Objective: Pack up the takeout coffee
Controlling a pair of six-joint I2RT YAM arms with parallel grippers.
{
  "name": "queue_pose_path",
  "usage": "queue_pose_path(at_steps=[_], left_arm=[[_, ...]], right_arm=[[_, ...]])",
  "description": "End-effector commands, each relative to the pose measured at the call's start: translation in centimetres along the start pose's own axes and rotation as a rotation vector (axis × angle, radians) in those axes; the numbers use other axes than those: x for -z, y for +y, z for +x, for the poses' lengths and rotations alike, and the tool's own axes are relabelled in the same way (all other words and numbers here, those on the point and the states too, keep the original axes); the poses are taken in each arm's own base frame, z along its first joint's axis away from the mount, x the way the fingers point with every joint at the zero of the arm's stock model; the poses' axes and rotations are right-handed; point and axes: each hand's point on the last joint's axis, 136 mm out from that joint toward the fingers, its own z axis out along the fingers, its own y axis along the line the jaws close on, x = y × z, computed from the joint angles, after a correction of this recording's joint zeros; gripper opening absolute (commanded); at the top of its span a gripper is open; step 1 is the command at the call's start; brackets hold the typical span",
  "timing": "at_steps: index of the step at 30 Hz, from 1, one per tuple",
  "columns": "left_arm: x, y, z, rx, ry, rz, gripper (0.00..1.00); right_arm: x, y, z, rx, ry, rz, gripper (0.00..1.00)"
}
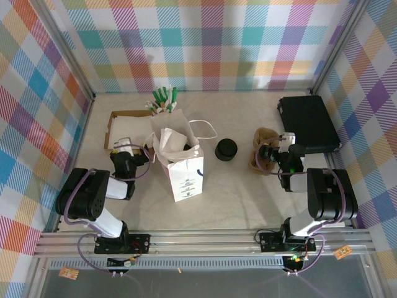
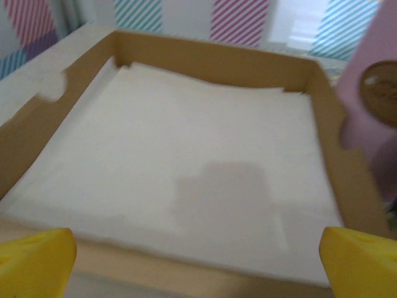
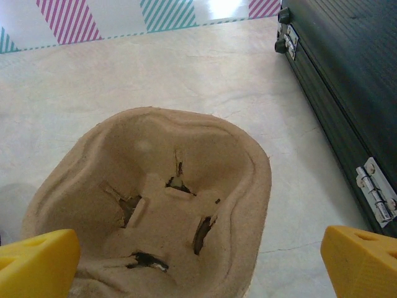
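The takeout coffee is out of view. A white paper bag with a blue logo stands open in the middle of the table, with crumpled white paper showing in its mouth. My left gripper is open at the near edge of a flat cardboard box of white napkins, with nothing between its yellow fingertips. My right gripper is open just over a brown pulp cup carrier, its yellow fingertips on either side of the carrier's near end.
A squat stack of black lids sits right of the bag. A black case lies at the back right, close to the carrier. Green and white sticks stand behind the bag. A blurred lilac shape is at the box's right.
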Motion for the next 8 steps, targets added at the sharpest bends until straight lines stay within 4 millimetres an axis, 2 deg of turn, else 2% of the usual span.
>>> queue_pose_path(at_steps=[1,5,8], left_arm=[[-0.1,-0.2,0.0,-0.074,0.008,-0.023,1.00],[-0.3,0.4,-0.2,-0.063,0.003,-0.066,1.00],[0.5,0.7,-0.5,-0.043,-0.044,-0.065,1.00]], right_arm=[[-0.3,0.3,-1.0,0.002,-0.020,-0.001,0.99],[-0.4,0.7,-1.0,0.014,-0.010,-0.024,0.99],[-0.6,1.5,-0.9,0.036,0.007,-0.071,0.99]])
